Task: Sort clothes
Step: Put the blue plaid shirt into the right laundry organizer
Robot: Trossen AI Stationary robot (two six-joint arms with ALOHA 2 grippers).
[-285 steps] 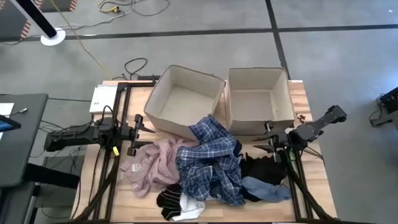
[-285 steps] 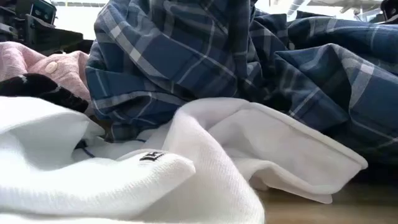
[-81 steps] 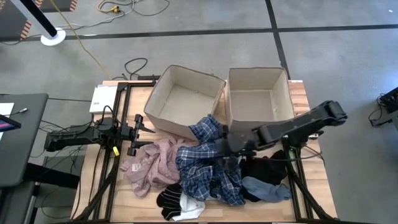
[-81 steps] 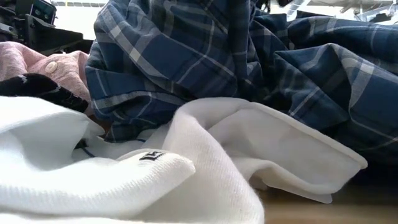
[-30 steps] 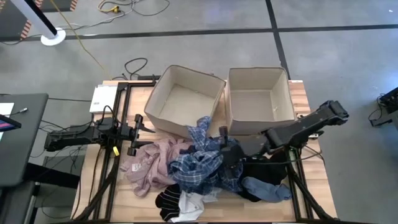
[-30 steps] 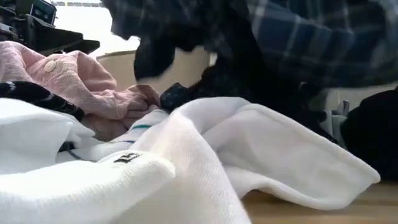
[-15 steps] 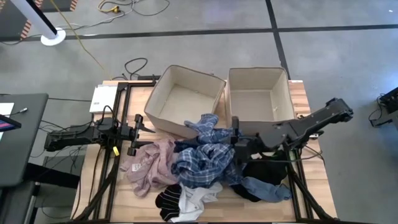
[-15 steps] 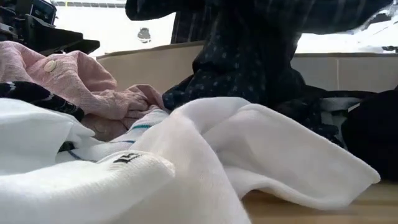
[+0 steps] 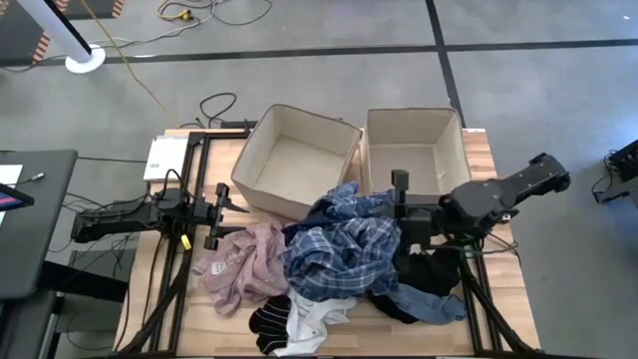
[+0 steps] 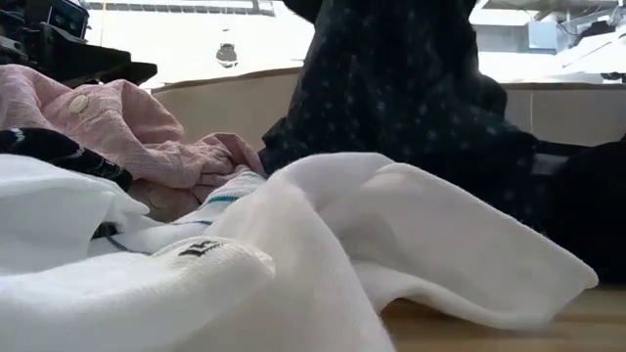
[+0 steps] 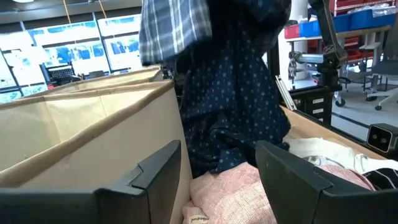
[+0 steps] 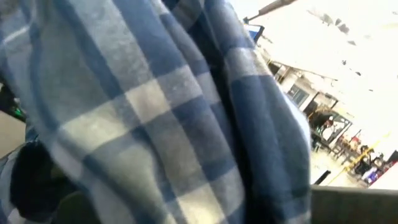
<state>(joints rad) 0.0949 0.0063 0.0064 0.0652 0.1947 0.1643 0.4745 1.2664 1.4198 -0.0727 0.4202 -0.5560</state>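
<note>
My right gripper [image 9: 393, 203] hangs high over the table's middle, just in front of the right bin, and is shut on the blue-white plaid shirt [image 9: 344, 249]. The shirt fills the right wrist view [image 12: 155, 112]. Dark dotted cloth [image 11: 230, 106] hangs beneath it. Left on the pile are a pink top [image 9: 244, 264], black pieces [image 9: 431, 271], a light blue piece [image 9: 437, 304], striped socks [image 9: 271, 321] and a white piece [image 10: 293, 254]. My left gripper [image 9: 231, 202] waits open at the table's left. My right gripper holds the plaid shirt by a bunched upper part [image 9: 377, 207] at the shirt's far right side. It reaches in level from the table's right. The cloth hides the fingers in the wrist view. The shirt hangs below the gripper and spreads over the pile.
Two beige fabric bins, the left bin [image 9: 299, 160] and the right bin [image 9: 414, 160], stand open at the table's far side, just beyond the raised shirt. The left bin's wall [image 11: 93, 137] stands right in front of my left gripper. Bare wood shows along the near edge [image 9: 399, 344].
My right gripper has risen and gone toward the table's middle, rolling a little, with the plaid shirt. The shirt has been drawn up off the pile and now spreads wider; in the low view it has lifted away, uncovering the bins behind.
</note>
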